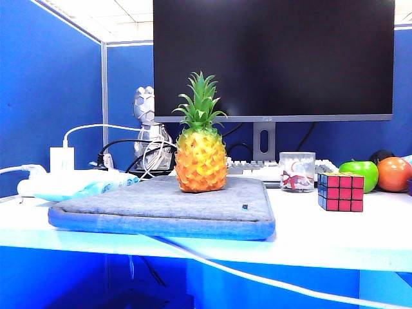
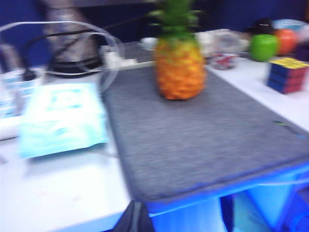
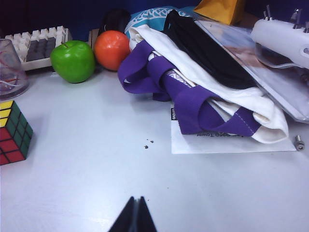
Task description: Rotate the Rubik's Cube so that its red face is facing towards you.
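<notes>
The Rubik's Cube (image 1: 340, 191) stands on the white desk at the right, beside the grey mat. Its red face (image 1: 345, 192) looks towards the exterior camera, with a blue side to its left. The left wrist view shows the cube (image 2: 287, 75) far off and blurred, yellow on top. In the right wrist view the cube (image 3: 13, 131) sits at the frame's edge, with yellow, red and green stickers showing. My left gripper (image 2: 135, 207) is shut and empty, pulled back over the desk's front edge. My right gripper (image 3: 135, 200) is shut and empty above bare desk. Neither gripper appears in the exterior view.
A toy pineapple (image 1: 201, 149) stands on the grey mat (image 1: 161, 209). A green apple (image 1: 361, 172), an orange fruit (image 1: 393, 174) and a clear cup (image 1: 297, 170) sit behind the cube. A purple-and-white bag (image 3: 203, 92) lies on the right. Cables and a blue packet (image 2: 63, 118) occupy the left.
</notes>
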You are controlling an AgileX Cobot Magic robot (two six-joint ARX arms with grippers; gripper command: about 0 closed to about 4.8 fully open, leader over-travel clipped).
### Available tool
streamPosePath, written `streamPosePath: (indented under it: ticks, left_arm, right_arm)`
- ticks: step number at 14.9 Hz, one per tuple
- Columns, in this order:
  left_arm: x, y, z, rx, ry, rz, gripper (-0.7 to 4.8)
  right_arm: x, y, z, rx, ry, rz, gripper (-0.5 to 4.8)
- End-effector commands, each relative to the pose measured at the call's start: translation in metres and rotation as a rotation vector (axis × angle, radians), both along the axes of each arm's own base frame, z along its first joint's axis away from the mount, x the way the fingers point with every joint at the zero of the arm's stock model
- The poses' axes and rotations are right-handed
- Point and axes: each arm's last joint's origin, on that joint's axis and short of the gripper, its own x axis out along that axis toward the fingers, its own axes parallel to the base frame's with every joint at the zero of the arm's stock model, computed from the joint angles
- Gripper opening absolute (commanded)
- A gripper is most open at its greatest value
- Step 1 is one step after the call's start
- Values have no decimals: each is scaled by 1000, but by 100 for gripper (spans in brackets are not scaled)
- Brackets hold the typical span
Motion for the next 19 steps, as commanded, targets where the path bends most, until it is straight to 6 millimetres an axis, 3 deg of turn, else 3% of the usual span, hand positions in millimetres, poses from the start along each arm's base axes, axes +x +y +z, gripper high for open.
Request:
streamPosePath:
  ticks: [1,11,15,19]
  left_arm:
    - [0,0,2,1,-18,3,-2]
    - [0,1,-3,8,41,3,-2]
    - [0,0,8,-8,-77,-1,-2]
    - [0,1,7,-7,-71,3,-2]
  right_arm:
    - [0,0,-2,-4,10,-6,-1]
    - [1,5,-3,6,17,91,-1]
    - [1,19,-3,7,18,250,-1]
    - [1,20,-3,7,18,251,-1]
